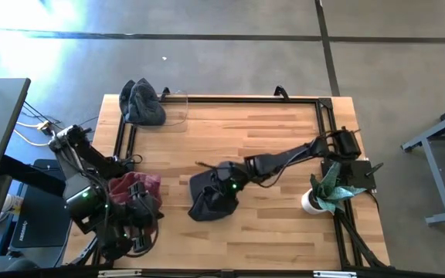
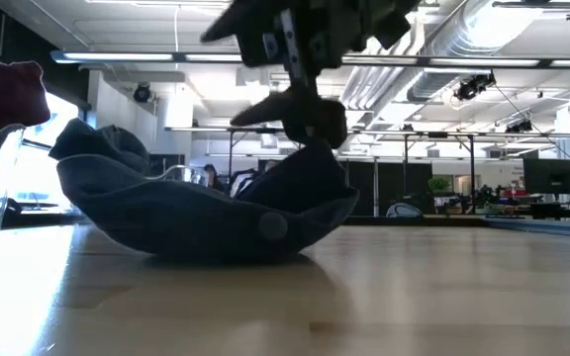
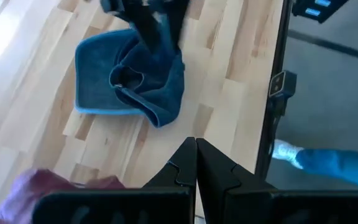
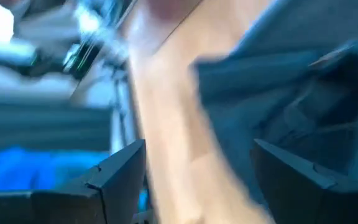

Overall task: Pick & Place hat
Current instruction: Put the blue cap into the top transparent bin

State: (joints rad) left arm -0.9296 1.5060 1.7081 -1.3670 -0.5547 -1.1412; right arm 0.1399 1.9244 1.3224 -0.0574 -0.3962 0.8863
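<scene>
A dark blue hat (image 1: 207, 202) (image 2: 206, 213) (image 3: 135, 81) lies crumpled on the middle of the wooden table, one fold standing up. My right gripper (image 1: 224, 184) (image 2: 305, 119) (image 4: 197, 180) reaches in from the table's right and hangs open over that fold. The hat (image 4: 291, 93) shows beside one finger, with bare table between the two fingers. My left gripper (image 1: 147, 215) (image 3: 196, 155) waits at the near left, fingers shut on nothing. A maroon hat (image 1: 134, 188) (image 3: 36, 186) lies close beside it. My right gripper stands open over the blue hat's raised fold (image 2: 315, 158), slanting down from above and from the table's right. One finger (image 4: 291, 180) is at the cloth, but I cannot tell whether it touches.
A grey-blue hat (image 1: 141, 103) and a clear container (image 1: 174, 108) sit at the far left corner. A potted plant (image 1: 327, 193) stands at the right edge. A black frame rail (image 1: 246, 99) runs around the table. Bare wood lies far and near of the blue hat.
</scene>
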